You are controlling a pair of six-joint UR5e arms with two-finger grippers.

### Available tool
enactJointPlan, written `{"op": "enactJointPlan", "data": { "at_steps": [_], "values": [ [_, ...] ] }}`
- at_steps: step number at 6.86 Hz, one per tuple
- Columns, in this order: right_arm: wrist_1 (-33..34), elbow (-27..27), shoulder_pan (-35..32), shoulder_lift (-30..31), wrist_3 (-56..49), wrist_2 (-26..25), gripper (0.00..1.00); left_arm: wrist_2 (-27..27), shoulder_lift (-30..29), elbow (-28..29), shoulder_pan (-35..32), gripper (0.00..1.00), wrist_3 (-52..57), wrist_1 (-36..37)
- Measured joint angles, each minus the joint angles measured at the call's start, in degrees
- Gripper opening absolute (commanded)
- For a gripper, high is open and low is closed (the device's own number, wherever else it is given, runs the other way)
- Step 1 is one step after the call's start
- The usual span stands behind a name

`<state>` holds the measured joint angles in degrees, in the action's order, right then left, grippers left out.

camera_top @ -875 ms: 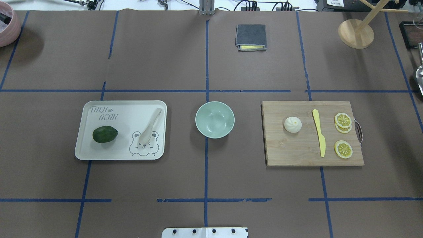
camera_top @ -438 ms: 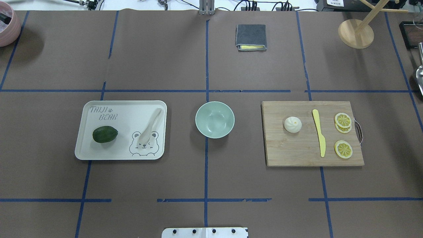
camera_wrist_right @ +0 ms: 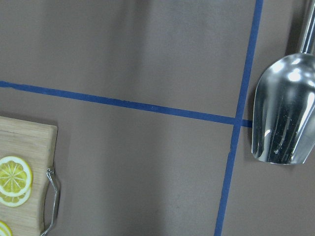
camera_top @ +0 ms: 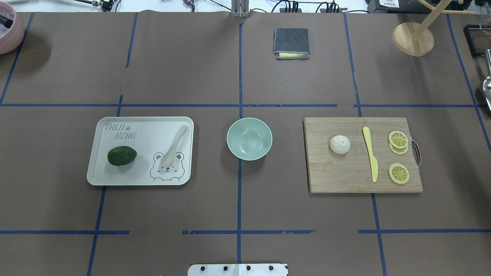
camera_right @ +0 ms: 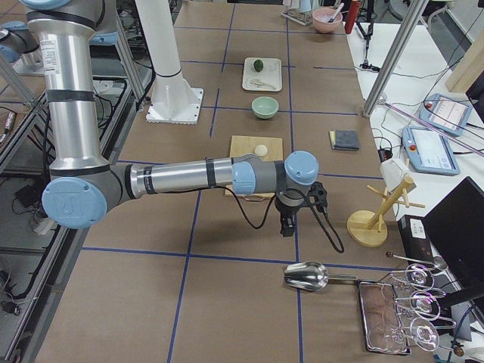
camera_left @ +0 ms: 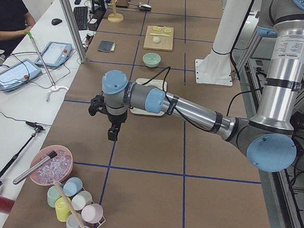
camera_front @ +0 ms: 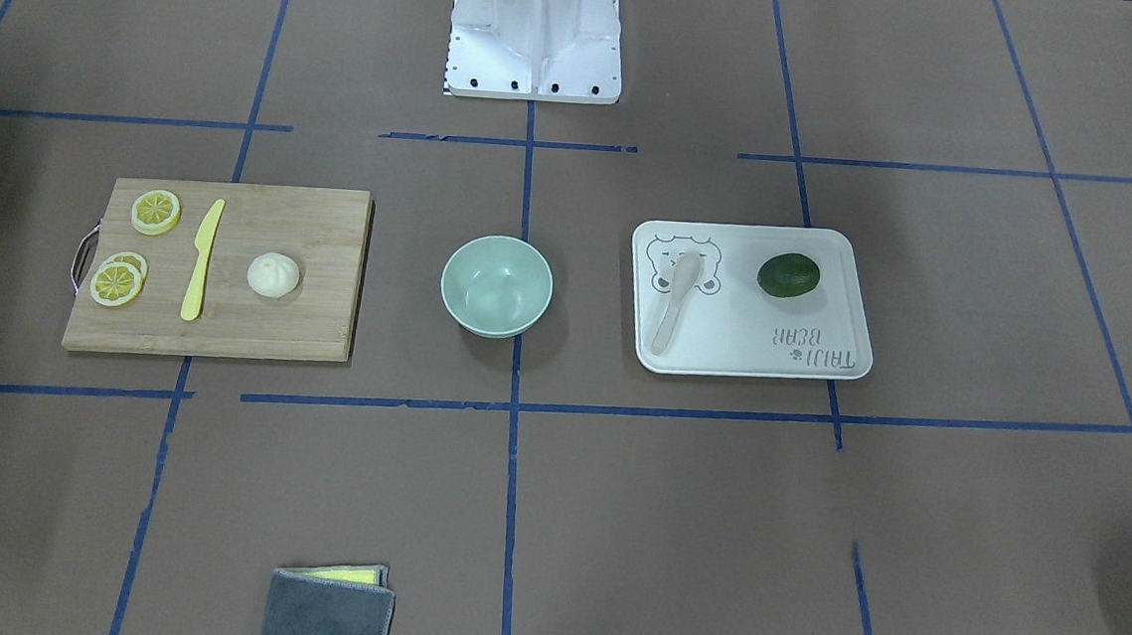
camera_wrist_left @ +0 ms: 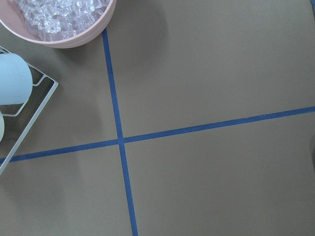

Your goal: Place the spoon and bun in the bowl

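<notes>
The pale spoon (camera_top: 174,147) lies on the right side of the white bear tray (camera_top: 145,126), left of the bowl. The empty mint-green bowl (camera_top: 249,138) stands at the table's middle. The white bun (camera_top: 340,144) sits on the wooden cutting board (camera_top: 345,172), right of the bowl. Neither gripper shows in the overhead or front views. In the left side view my left gripper (camera_left: 112,133) hangs over the table's left end, away from the tray. In the right side view my right gripper (camera_right: 287,227) hangs beyond the board's handle end. I cannot tell whether either is open.
A dark avocado (camera_top: 122,156) shares the tray. A yellow knife (camera_top: 370,153) and lemon slices (camera_top: 398,138) lie on the board. A folded grey cloth (camera_top: 291,43) and a wooden stand (camera_top: 413,38) are at the back. A metal scoop (camera_wrist_right: 284,113) lies far right, a pink ice bowl (camera_wrist_left: 64,19) far left.
</notes>
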<state>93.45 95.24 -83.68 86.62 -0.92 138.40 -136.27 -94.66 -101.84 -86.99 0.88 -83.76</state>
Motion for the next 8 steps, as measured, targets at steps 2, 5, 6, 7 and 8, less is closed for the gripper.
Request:
{"op": "enactJointPlan", "data": {
  "at_steps": [2, 5, 6, 7, 8],
  "values": [
    [-2.8, 0.7, 1.6, 0.1, -0.4, 0.2, 1.0, -6.7, -0.1, -0.3, 5.8, 1.0, -3.3, -6.5],
    [-6.5, 0.7, 4.4, 0.7, -0.2, -0.8, 1.0, -4.9, -6.0, -1.5, 22.2, 0.99, -23.7, -22.7],
    [-6.6, 0.8, 4.9, 1.0, -0.2, -0.7, 1.0, 0.7, -10.2, -1.2, 28.7, 0.98, -30.3, -24.9],
    [-6.6, 0.8, 5.1, 1.1, 0.0, -0.6, 1.0, 7.2, -13.7, -0.3, 34.9, 0.95, -33.9, -25.5],
    [-6.7, 0.8, 5.3, 1.2, 0.9, -0.6, 1.0, 12.3, -16.4, 1.3, 39.8, 0.94, -35.7, -25.5]
  ]
}}
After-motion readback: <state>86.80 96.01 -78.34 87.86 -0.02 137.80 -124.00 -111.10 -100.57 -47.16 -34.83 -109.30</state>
